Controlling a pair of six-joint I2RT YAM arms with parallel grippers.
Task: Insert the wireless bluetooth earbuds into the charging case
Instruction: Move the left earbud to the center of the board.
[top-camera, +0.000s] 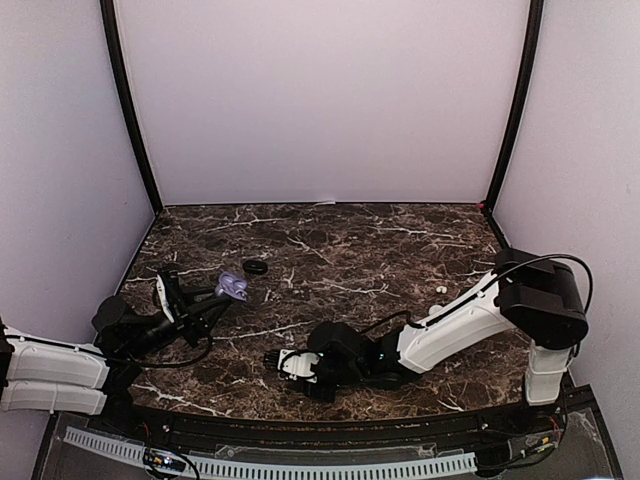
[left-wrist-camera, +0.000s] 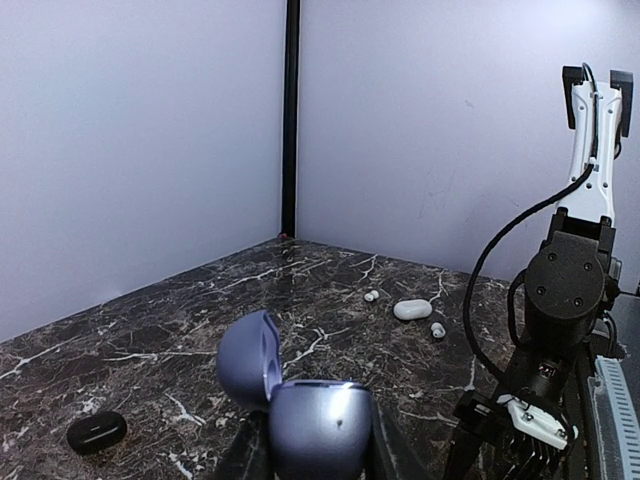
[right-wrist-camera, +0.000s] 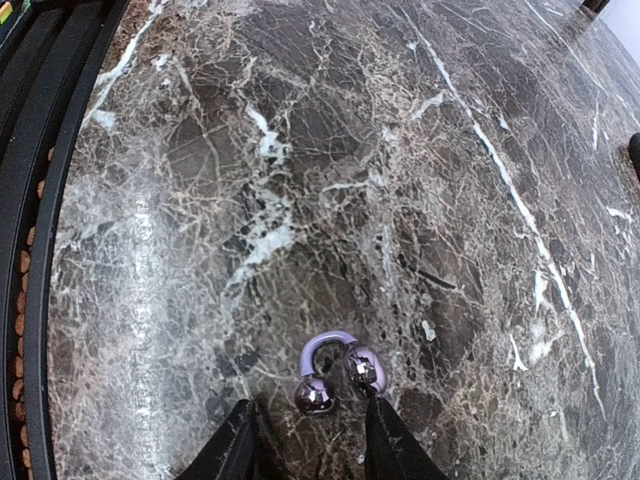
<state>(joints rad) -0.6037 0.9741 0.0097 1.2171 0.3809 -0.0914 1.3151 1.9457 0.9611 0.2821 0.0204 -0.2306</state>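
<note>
Top external: left gripper (top-camera: 213, 297) clamped on purple case (top-camera: 232, 287), held up over table (top-camera: 350, 240), probably presenting it for loading. Right gripper (top-camera: 278, 361) low near front edge.

Left wrist: case pinched between both fingers, lid flipped open, leaving cavity reachable. White case (left-wrist-camera: 412, 310) and two white buds (left-wrist-camera: 371, 296) lie loose, well back.

Right wrist: jaws partly apart, straddling one purple bud (right-wrist-camera: 358, 368) lying on marble. Contact unclear, cannot tell if gripped. Judged: pick-up step, insertion not yet done.
</note>
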